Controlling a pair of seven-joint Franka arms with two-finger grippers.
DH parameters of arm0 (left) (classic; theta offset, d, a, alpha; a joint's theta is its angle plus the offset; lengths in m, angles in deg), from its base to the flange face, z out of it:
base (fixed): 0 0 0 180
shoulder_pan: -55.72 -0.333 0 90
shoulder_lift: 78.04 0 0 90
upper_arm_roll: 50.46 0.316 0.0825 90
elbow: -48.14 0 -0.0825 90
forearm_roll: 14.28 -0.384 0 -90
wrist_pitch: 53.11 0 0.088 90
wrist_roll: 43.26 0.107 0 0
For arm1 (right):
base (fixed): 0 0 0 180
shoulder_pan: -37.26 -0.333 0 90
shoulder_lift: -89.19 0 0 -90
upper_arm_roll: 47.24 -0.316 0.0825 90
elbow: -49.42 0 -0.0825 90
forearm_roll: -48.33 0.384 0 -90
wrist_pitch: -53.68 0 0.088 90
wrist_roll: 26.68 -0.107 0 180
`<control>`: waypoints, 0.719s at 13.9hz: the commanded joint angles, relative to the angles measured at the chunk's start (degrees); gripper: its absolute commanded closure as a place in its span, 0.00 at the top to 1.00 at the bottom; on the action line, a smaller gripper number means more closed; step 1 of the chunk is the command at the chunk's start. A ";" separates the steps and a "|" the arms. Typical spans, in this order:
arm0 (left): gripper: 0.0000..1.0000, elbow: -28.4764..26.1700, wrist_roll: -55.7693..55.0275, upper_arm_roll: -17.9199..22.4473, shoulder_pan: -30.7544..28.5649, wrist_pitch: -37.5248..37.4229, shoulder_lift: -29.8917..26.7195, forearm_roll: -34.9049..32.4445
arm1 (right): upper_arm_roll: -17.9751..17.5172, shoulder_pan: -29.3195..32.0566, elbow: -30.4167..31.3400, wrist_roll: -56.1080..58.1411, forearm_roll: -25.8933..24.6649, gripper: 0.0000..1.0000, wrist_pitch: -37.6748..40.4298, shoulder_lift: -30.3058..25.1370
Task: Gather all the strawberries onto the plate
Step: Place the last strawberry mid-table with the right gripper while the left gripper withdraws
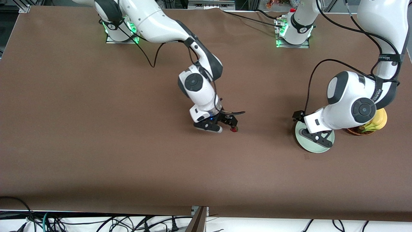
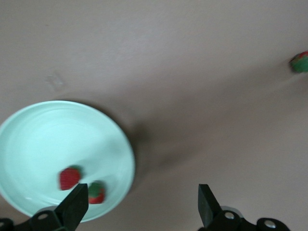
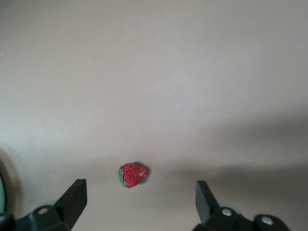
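The pale mint-green plate (image 1: 309,147) lies toward the left arm's end of the table. In the left wrist view the plate (image 2: 48,134) holds two strawberries, one (image 2: 70,177) beside the other (image 2: 97,192). My left gripper (image 1: 317,138) hangs open and empty just over the plate's edge (image 2: 142,207). A third strawberry (image 1: 234,129) lies on the bare table near the middle. It also shows in the right wrist view (image 3: 132,174) and far off in the left wrist view (image 2: 299,61). My right gripper (image 1: 229,124) is open and low over this strawberry, with the berry a little ahead of its fingertips (image 3: 139,202).
A brown wicker basket (image 1: 353,131) with a yellow banana (image 1: 379,120) stands beside the plate, at the left arm's end of the table and partly hidden by the left arm. Cables trail across the table near the robots' bases.
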 commanded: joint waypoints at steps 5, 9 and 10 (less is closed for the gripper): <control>1.00 -0.33 -22.95 -6.17 4.73 3.38 2.32 1.12 | 0.84 14.00 1.04 21.78 -0.64 1.00 31.61 -10.45; 1.00 -0.68 -39.48 -5.82 12.12 13.31 7.41 0.16 | 7.68 15.95 1.13 34.01 -3.90 1.00 44.65 -14.41; 1.00 -0.60 -40.81 -5.74 13.17 15.08 8.21 0.16 | 10.66 16.04 1.04 35.33 -4.08 1.00 47.63 -15.46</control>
